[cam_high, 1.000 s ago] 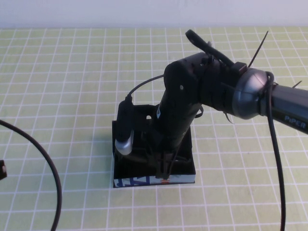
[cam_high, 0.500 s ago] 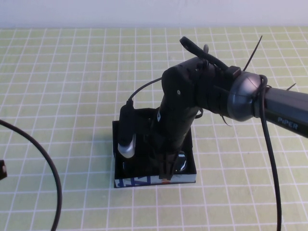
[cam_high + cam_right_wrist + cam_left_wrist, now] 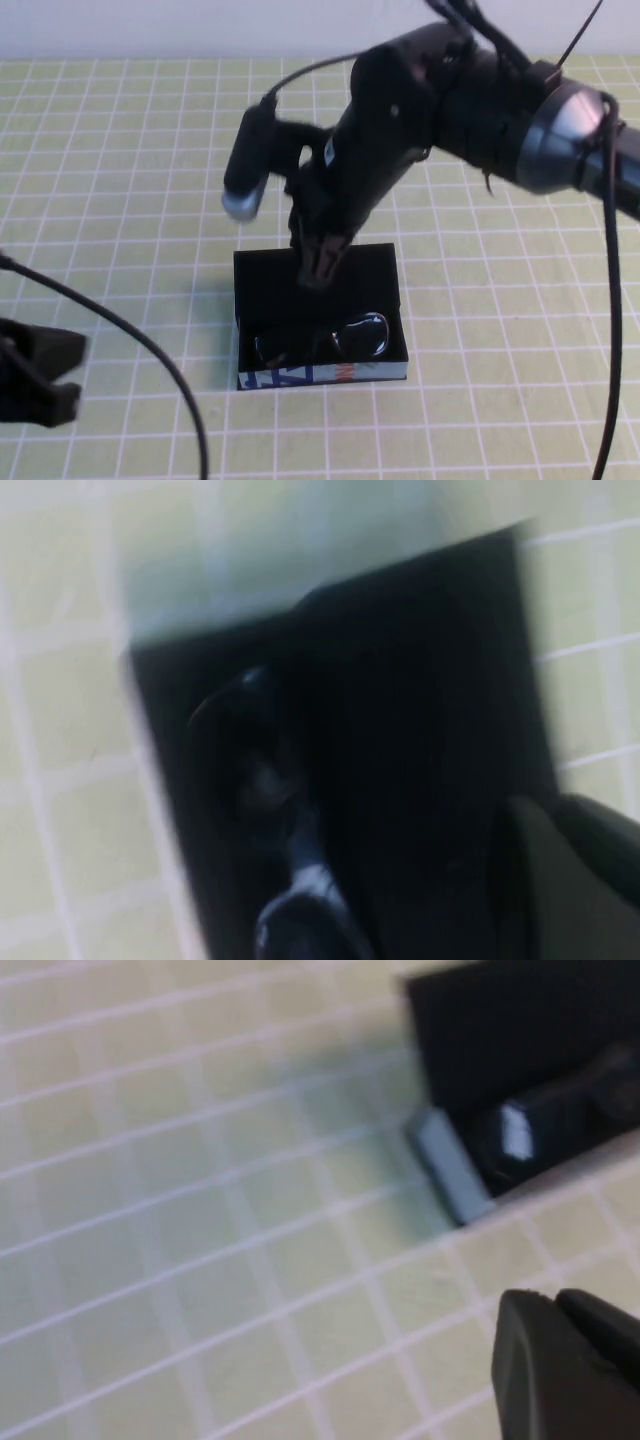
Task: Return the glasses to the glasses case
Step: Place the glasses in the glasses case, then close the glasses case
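The glasses case (image 3: 262,285) is an open black box on the green grid mat, its printed blue, white and orange front (image 3: 300,376) facing me. The black glasses (image 3: 362,335) lie inside it along the front wall, lenses glinting. My right gripper (image 3: 318,268) hangs just above the case's back half, shut and empty, clear of the glasses. In the right wrist view the case (image 3: 420,680) and glasses (image 3: 270,780) lie below. My left gripper (image 3: 38,385) is shut, high above the mat at the near left; its wrist view shows the case's corner (image 3: 500,1040) and a lens glint (image 3: 515,1135).
A black cable (image 3: 140,345) arcs over the mat from the left arm at the near left. The right arm's body and side camera (image 3: 245,170) hang over the mat behind the case. The mat's far edge meets a white wall.
My right gripper has risen out of the case and moved back, leaving the glasses lying inside. My left gripper has come into view at the near left.
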`<state>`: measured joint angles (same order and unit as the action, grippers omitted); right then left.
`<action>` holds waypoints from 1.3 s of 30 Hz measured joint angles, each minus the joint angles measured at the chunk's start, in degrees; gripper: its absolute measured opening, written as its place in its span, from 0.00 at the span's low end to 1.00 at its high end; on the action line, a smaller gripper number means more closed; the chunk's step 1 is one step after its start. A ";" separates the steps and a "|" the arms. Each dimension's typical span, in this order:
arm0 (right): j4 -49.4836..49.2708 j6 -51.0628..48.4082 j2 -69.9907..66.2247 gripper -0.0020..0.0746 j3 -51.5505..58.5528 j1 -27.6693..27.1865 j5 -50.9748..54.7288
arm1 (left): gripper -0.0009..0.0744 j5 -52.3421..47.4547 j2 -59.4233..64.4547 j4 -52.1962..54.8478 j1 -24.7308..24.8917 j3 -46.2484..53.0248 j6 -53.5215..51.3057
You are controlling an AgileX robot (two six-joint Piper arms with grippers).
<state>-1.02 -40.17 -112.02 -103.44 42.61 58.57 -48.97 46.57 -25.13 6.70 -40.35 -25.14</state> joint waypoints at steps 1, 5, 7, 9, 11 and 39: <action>-0.74 2.30 0.14 0.04 -0.77 -0.59 -0.77 | 0.01 -0.91 1.90 -3.41 0.00 0.00 -4.39; -6.51 9.28 0.14 0.01 -1.48 -3.99 -3.64 | 0.01 -2.21 11.09 -14.32 0.02 0.00 -16.95; -9.46 10.42 -0.12 0.01 -1.48 -5.60 -3.86 | 0.01 -2.08 16.02 -17.63 0.47 0.00 -21.63; -12.41 11.33 -0.88 0.01 -1.52 -7.20 -3.86 | 0.01 -1.41 19.69 -19.84 2.13 0.00 -24.89; -14.92 13.40 -2.02 0.01 -1.52 -8.98 -3.51 | 0.01 0.03 22.98 -20.65 5.67 0.00 -26.85; -22.10 15.58 -12.92 0.00 -1.61 -13.98 -3.83 | 0.01 29.83 47.27 -28.67 28.55 -0.13 -28.18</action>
<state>-23.12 -24.58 -124.94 -105.04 28.64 54.74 -19.15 93.85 -53.80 35.25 -40.48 -53.32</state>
